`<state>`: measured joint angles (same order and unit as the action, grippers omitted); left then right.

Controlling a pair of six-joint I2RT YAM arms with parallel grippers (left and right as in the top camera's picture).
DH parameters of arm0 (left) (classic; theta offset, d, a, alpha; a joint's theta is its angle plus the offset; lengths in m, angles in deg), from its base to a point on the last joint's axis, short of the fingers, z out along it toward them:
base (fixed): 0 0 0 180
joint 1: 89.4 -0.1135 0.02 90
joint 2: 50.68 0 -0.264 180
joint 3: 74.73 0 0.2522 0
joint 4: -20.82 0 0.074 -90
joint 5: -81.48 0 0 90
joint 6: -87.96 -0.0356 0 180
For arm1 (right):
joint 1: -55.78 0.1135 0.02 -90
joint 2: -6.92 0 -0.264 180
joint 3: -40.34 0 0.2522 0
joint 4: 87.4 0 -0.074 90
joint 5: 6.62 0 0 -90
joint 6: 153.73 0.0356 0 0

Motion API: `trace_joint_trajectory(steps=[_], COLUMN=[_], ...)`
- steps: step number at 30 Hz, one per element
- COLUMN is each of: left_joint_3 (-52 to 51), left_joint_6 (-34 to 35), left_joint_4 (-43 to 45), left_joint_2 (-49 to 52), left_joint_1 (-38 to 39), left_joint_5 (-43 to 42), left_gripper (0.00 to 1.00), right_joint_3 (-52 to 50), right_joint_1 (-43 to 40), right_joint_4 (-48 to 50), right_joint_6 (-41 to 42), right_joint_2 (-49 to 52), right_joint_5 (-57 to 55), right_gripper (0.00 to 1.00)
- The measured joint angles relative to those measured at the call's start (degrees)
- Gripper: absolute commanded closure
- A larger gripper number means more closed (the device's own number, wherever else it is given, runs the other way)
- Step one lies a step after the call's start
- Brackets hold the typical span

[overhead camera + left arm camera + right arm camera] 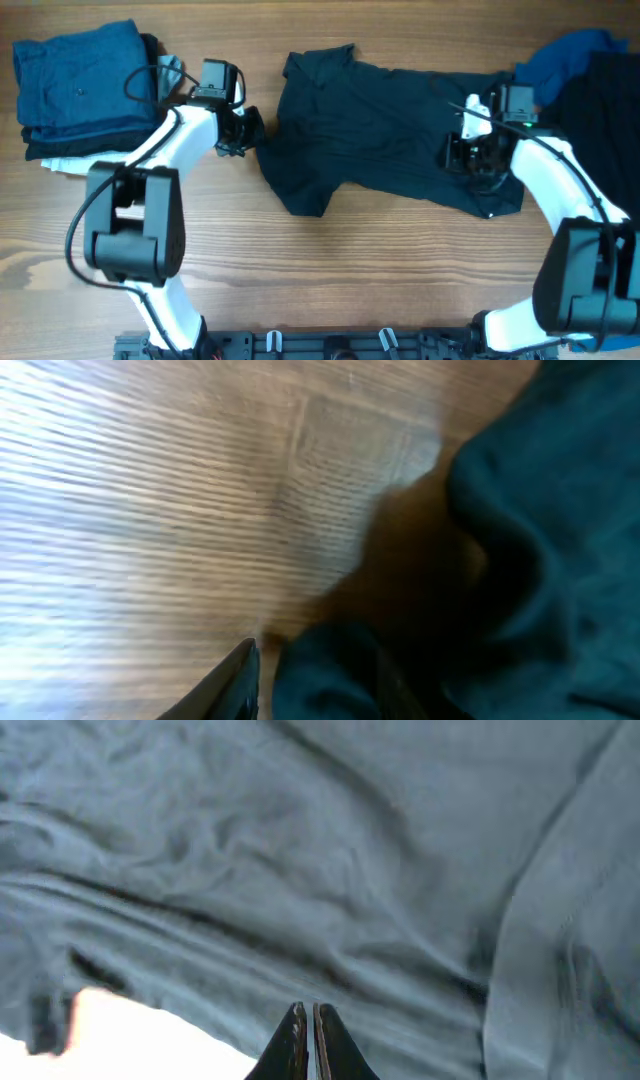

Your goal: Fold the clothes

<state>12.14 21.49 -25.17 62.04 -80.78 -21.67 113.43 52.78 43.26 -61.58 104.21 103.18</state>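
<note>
Tabletop (380,275), arms (170,135) low at opposite shirt (370,130) ends

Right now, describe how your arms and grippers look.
Left arm and right arm: white rounded links, bulky black joint housings. A thin black cable loops along the left one. Left gripper and right gripper: black, with tapered fingers.

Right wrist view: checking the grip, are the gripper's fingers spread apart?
No, the right gripper shows both fingertips touching, over the dark shirt.

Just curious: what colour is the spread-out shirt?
Plain dark navy, almost black; the overhead view shows the shirt best.
</note>
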Motion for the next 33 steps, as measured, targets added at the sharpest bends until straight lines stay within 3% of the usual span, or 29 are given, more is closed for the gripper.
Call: trace_joint_trajectory(steps=[13, 18, 22, 27, 33], left_joint_3=[0.1, 0.2, 0.2, 0.2, 0.6], left_joint_6=[0.0, -0.1, -0.1, -0.1, -0.3], left_joint_4=[2.0, 1.9, 1.9, 1.9, -1.6], left_joint_2=[2.5, 2.5, 2.5, 2.5, -0.1], left_joint_1=[0.7, 0.7, 0.8, 0.7, -0.6], left_joint_5=[-0.9, -0.6, -0.4, 0.2, 1.8], left_gripper=[0.62, 0.62, 0.62, 0.64, 0.58], right_joint_3=[0.0, 0.0, 0.0, 0.2, 9.5], right_joint_1=[0.5, -0.7, -3.8, -8.9, -12.5], right_joint_4=[4.7, 1.6, 1.6, 2.2, -9.6], right_joint_6=[5.8, 10.8, 14.8, 16.6, 17.5], right_joint_2=[7.3, 7.3, 7.3, 7.3, 6.5], right_joint_5=[-25.9, -36.9, -43.0, -45.4, -37.6], right_gripper=[0.96, 0.88, 0.87, 0.96, 0.91])
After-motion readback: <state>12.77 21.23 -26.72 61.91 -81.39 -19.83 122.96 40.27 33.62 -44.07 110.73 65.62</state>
